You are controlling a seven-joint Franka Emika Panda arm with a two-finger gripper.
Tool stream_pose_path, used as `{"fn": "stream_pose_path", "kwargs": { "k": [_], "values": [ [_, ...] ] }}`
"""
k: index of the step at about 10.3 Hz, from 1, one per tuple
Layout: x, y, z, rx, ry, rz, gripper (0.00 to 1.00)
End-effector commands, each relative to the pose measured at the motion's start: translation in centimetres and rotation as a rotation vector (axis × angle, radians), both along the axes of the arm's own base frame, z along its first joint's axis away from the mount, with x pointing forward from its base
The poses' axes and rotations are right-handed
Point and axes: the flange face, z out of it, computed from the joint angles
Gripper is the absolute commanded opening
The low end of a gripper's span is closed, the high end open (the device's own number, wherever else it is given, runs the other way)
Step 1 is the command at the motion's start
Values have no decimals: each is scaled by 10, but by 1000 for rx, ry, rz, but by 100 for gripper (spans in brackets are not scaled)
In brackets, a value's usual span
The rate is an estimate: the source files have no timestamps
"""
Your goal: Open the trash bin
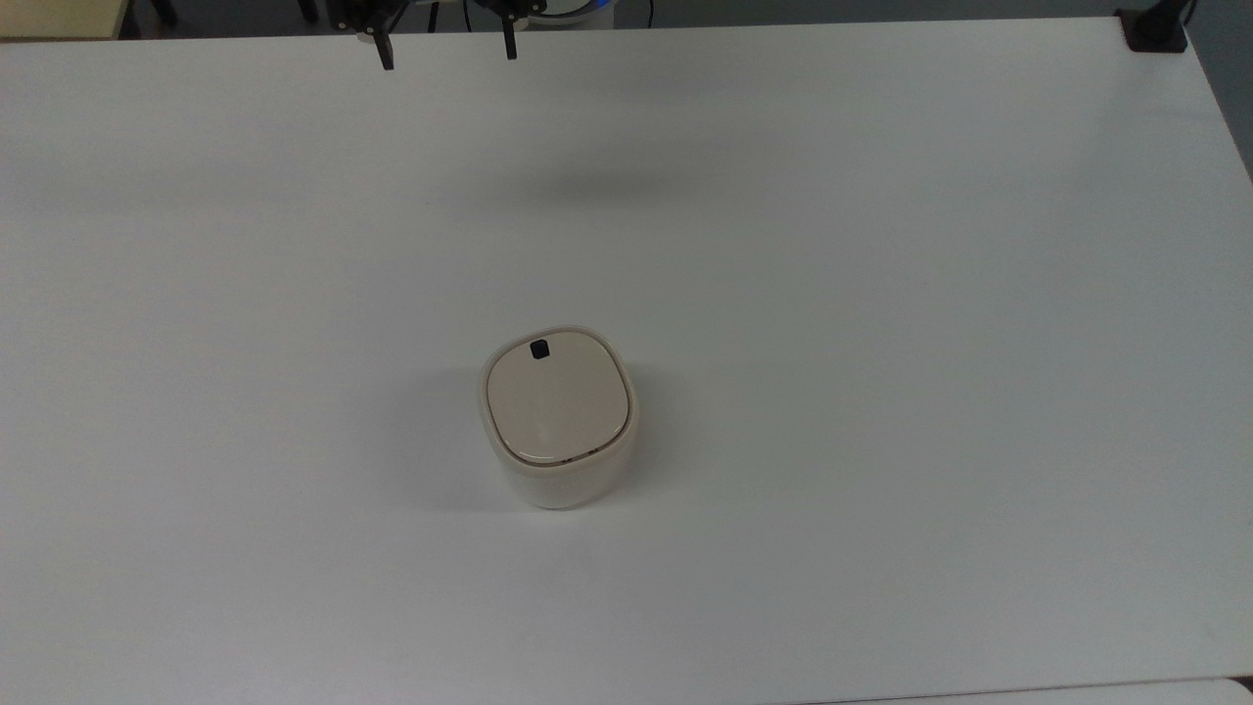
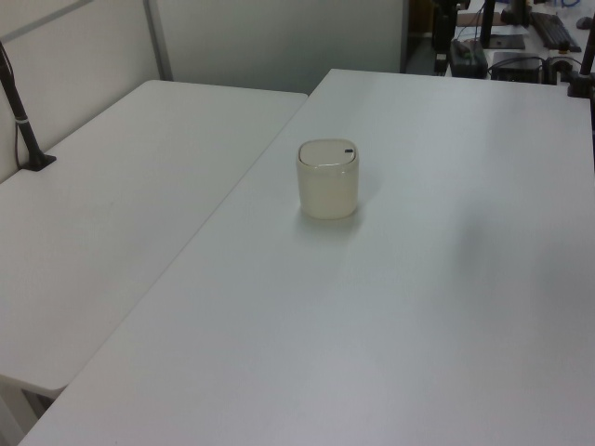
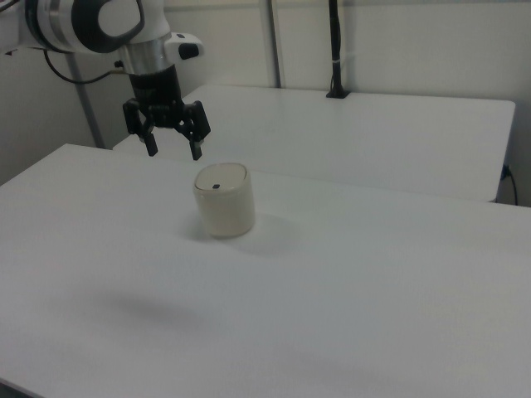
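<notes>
The trash bin (image 1: 558, 416) is a cream-white rounded-square tub standing upright near the middle of the white table (image 1: 881, 294). Its flat beige lid is down, with the black button (image 1: 538, 350) at the lid's far edge in the top view. The same bin (image 2: 328, 181) stands in the left view, and the bin (image 3: 224, 201) is also in the right view. My gripper (image 1: 447, 49) hangs at the top view's upper edge, well away from the bin. In the right view the gripper (image 3: 174, 150) is in the air, open and empty, up and to the left of the bin.
A second white table (image 2: 112, 204) adjoins along one side. On it stands a black clamped post (image 3: 334, 50). Another black clamp (image 1: 1155, 29) sits at the table's corner in the top view's upper right. Desks with equipment (image 2: 521, 37) lie beyond the far edge.
</notes>
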Motion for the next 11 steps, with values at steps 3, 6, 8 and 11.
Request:
{"fn": "stream_pose_path", "kwargs": {
  "k": [3, 6, 8, 11],
  "values": [
    [21, 6, -22, 11, -19, -42, 57],
    [52, 23, -40, 56, -131, -366, 2],
    [67, 40, -54, 90, -170, -525, 0],
    [93, 49, -78, 156, -253, -834, 0]
  ]
}}
